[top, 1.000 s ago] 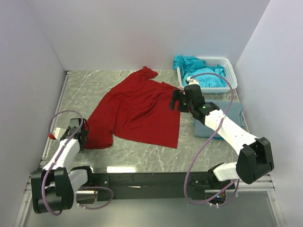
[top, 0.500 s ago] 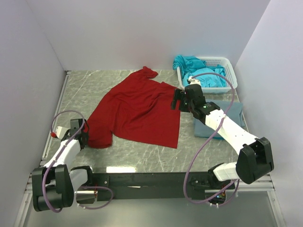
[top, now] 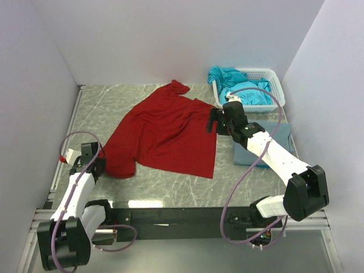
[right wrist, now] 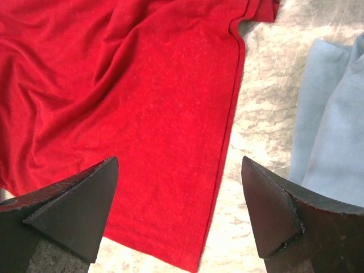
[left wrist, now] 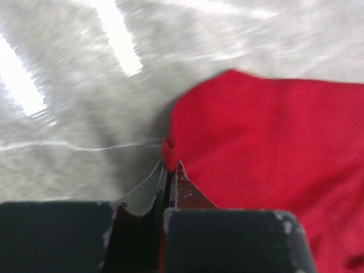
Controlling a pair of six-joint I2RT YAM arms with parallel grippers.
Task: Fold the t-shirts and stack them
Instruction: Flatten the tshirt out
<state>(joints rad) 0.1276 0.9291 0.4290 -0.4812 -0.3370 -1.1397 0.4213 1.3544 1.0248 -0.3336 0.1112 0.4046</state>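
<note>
A dark red t-shirt lies spread across the middle of the marble table. My left gripper is shut on its near left corner; in the left wrist view a nub of red t-shirt pokes out between the closed fingertips. Above the shirt's right hem hovers my right gripper, open, with the red t-shirt below its spread fingers. A grey-blue t-shirt lies folded at the right, partly under the right arm. Turquoise t-shirts fill the basket.
A white lattice basket stands at the back right corner. White walls close in the table on the left, back and right. The grey-blue t-shirt lies just right of the red hem in the right wrist view.
My left gripper has closed on the red shirt's near left corner and risen slightly. The right arm has barely moved.
</note>
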